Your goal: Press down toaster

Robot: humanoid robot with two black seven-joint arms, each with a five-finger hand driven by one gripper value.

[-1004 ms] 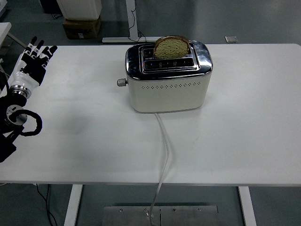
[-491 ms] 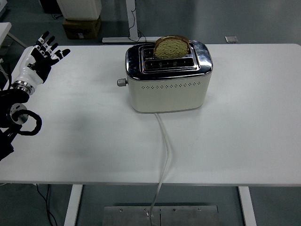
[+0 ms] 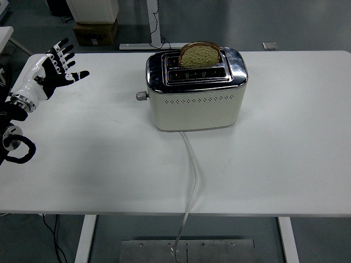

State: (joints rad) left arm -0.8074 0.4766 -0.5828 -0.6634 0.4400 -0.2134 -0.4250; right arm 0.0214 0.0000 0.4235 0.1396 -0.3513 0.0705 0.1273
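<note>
Toaster (image 3: 196, 96), left hand (image 3: 50, 74) apart.

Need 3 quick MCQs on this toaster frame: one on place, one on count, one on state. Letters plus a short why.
1. Where is the lever knob on the toaster?
A. on its left end
B. on its right end
C. on top, between the slots

2. How many bread slices stick out of the toaster?
A. none
B. one
C. two

3. What is the left hand doing?
A. pressing the lever knob
B. gripping the cord
C. open above the table's left side, touching nothing

Answers:
1 A: the knob juts from the left end.
2 B: one slice stands in the rear slot, and the front slot is empty.
3 C: the fingers are spread, well left of the toaster.
</note>
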